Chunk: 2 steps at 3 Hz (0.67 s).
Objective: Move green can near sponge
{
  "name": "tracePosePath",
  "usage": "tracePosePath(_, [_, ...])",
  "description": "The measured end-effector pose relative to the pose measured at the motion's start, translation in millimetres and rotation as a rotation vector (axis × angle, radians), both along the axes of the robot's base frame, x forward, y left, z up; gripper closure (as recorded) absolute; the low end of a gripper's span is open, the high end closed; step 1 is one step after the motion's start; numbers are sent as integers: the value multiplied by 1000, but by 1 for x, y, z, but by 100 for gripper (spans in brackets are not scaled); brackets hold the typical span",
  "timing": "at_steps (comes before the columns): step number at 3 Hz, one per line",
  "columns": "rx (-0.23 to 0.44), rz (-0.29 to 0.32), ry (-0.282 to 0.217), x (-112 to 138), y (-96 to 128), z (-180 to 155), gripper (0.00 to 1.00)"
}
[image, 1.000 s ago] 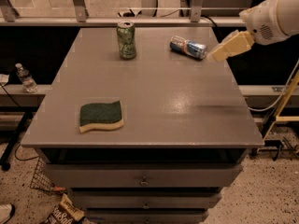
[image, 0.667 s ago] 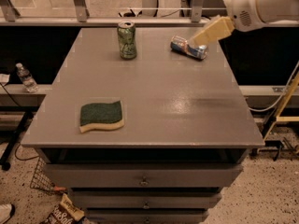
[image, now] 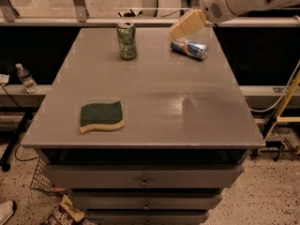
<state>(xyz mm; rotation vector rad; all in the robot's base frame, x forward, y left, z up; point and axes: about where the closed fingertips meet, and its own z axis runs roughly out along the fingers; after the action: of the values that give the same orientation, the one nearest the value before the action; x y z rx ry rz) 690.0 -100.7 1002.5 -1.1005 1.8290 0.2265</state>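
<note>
The green can (image: 127,40) stands upright near the far edge of the grey table (image: 154,88), left of centre. The sponge (image: 101,116), dark green on top over a pale yellow layer, lies flat near the front left edge. My gripper (image: 185,24) hangs in the air at the far right, pale and wedge-shaped, pointing down and left. It is above the lying blue-and-silver can and well to the right of the green can. It holds nothing that I can see.
A blue-and-silver can (image: 189,48) lies on its side at the far right of the table. Drawers (image: 143,179) run below the tabletop. A water bottle (image: 26,78) stands on a ledge at the left. A yellow frame (image: 286,102) stands at the right.
My gripper and arm have moved left along the far edge, from beyond the table's right side to above the lying can. The cans and the sponge have not moved.
</note>
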Motion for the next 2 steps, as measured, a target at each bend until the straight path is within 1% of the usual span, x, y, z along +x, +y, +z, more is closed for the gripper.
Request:
tracePosePath(1, [55,33,70,15,28,-33,0])
tracePosePath(2, [92,40,128,35,65,-73,0])
